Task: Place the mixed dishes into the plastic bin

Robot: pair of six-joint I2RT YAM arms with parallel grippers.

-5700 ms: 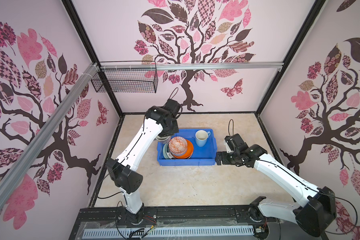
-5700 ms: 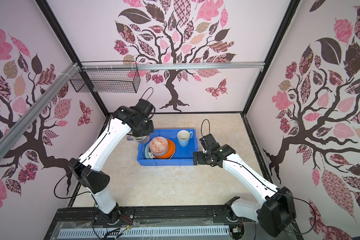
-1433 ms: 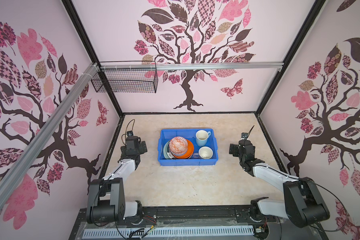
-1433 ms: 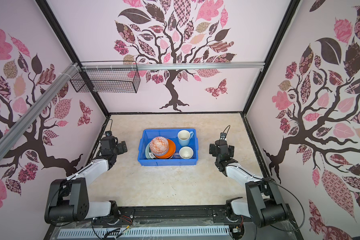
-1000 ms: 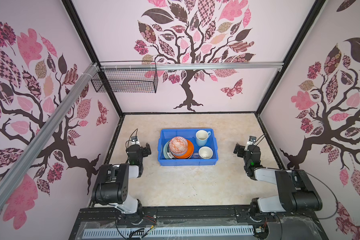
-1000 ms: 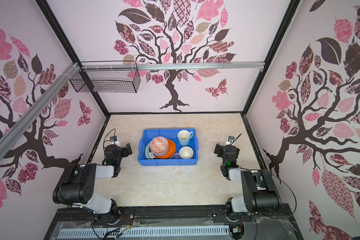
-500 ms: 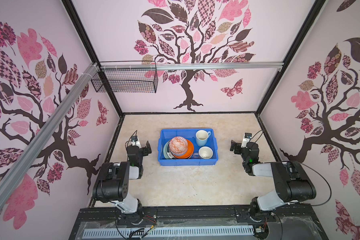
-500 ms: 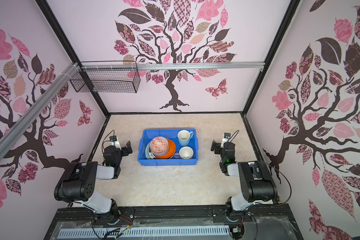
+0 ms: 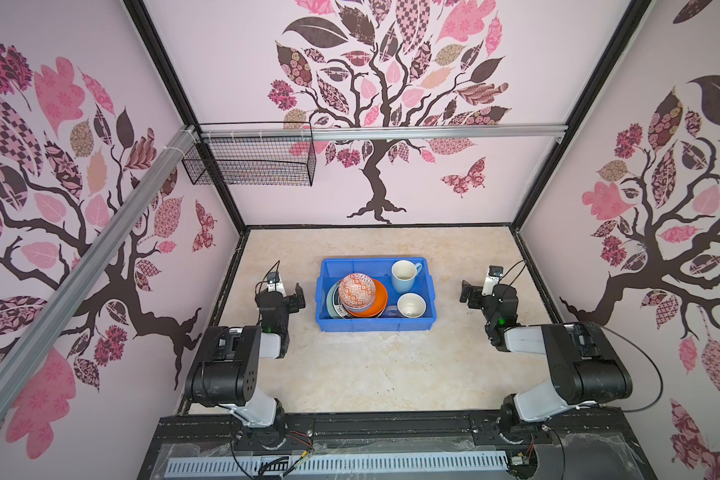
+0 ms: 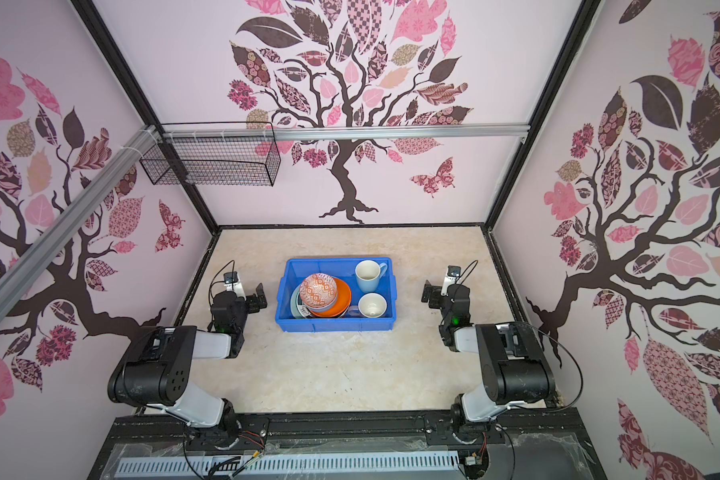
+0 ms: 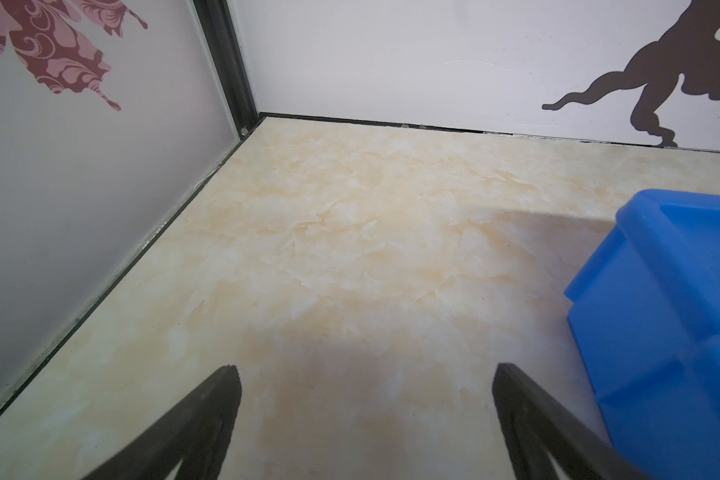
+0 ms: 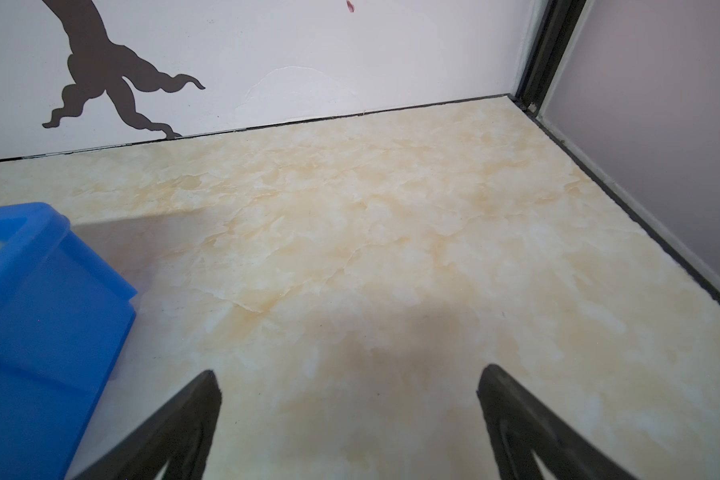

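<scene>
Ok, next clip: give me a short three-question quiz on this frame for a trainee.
1. True or false: the left gripper and the right gripper are both open and empty.
2. In a top view, where is the orange-patterned bowl? A) on the plates, in the left part of the blue bin; B) in the bin's right part; C) outside the bin.
3. How many mugs are in the bin?
Key: 1 true; 2 A; 3 two.
</scene>
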